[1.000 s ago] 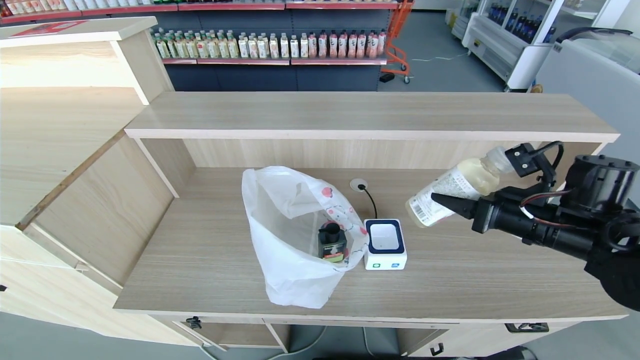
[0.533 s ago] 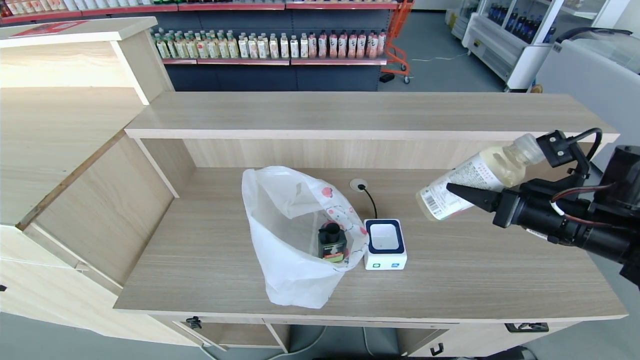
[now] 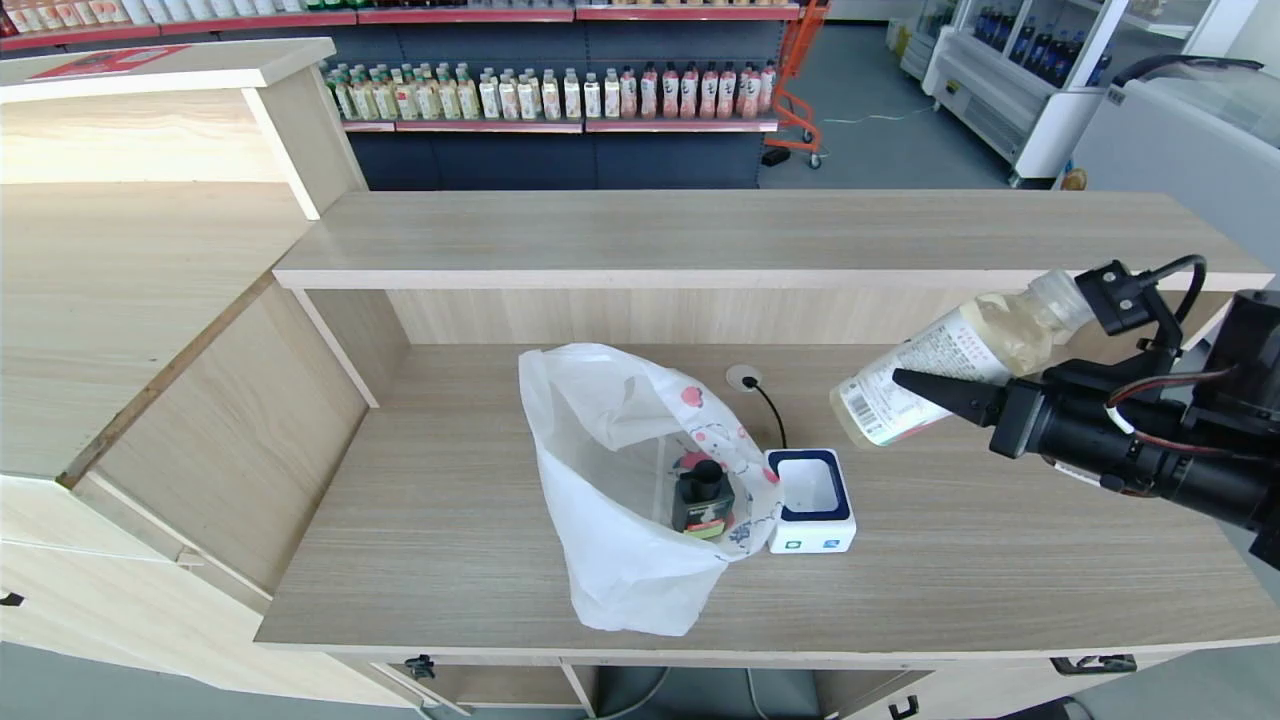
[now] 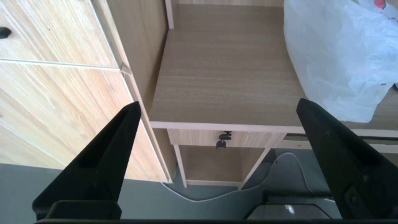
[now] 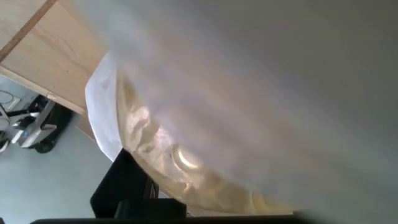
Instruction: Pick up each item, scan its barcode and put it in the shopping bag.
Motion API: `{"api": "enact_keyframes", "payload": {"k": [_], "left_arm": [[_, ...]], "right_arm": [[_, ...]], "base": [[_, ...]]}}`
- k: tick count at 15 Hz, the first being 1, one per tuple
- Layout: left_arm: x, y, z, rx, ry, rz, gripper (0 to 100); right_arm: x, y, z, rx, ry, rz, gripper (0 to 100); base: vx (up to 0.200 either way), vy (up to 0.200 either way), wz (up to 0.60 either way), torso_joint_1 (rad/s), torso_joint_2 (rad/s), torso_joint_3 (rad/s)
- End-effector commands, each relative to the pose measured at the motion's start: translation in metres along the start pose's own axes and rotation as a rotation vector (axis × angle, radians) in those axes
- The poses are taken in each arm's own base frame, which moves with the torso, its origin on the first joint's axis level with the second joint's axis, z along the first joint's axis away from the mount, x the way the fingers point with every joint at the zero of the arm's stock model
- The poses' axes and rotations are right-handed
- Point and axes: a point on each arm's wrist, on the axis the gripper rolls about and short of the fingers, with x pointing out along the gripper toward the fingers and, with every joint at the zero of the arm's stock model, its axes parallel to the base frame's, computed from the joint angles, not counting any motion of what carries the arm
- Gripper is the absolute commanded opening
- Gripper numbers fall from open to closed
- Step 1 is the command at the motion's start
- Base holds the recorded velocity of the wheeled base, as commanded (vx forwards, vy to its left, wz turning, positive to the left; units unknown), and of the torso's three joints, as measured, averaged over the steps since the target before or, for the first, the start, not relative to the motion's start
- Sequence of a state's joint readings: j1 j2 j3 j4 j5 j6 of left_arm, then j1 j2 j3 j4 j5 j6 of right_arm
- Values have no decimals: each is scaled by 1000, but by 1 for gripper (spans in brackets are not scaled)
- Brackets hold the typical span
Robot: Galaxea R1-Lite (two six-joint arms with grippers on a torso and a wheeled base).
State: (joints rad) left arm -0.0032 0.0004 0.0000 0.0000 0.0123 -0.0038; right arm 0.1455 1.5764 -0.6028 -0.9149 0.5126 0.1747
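A pale yellow drink bottle (image 3: 945, 370) with a white label hangs tilted in the air, barcode end down and towards the scanner, with my right gripper (image 3: 935, 390) shut on it. It is above the counter's right part, to the right of and higher than the white, blue-rimmed scanner (image 3: 810, 500). The right wrist view has the bottle (image 5: 186, 162) close up. The white shopping bag (image 3: 620, 540) stands open just left of the scanner, with a small dark bottle (image 3: 703, 497) inside. My left gripper (image 4: 217, 106) is open and holds nothing, high before the counter's front left edge, with the bag (image 4: 342, 56) farther off.
The wooden counter (image 3: 450, 520) has a raised ledge (image 3: 770, 235) along its back and a side wall on the left. A black cord runs from a hole (image 3: 745, 378) to the scanner. A drawer with a key (image 4: 221, 140) sits under the front edge.
My right gripper carried the bottle up and to the right. Then the head camera moved, so the whole scene shifted right; the bottle now stands somewhat nearer the scanner.
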Motion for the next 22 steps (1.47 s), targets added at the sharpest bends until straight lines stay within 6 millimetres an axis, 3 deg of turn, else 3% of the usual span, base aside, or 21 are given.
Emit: {"api": "enact_keyframes", "payload": {"k": [1, 7, 11, 16, 19, 22], "left_arm": [[0, 0, 0, -1, 0, 0, 100], [0, 0, 0, -1, 0, 0, 100], [0, 0, 0, -1, 0, 0, 100], [0, 0, 0, -1, 0, 0, 100], [0, 0, 0, -1, 0, 0, 100], [0, 0, 0, -1, 0, 0, 100]], "right_arm": [[11, 0, -2, 3, 12, 20, 0], [62, 40, -8, 8, 92, 203, 0], [71, 61, -35, 13, 176, 233, 0], [85, 64, -78, -105, 279, 253, 0], [92, 75, -84, -124, 263, 297, 0], [96, 74, -86, -143, 225, 307, 0]], "base": [[0, 0, 0, 0, 0, 0], [0, 0, 0, 0, 0, 0], [0, 0, 0, 0, 0, 0], [0, 0, 0, 0, 0, 0], [0, 0, 0, 0, 0, 0], [0, 0, 0, 0, 0, 0]]}}
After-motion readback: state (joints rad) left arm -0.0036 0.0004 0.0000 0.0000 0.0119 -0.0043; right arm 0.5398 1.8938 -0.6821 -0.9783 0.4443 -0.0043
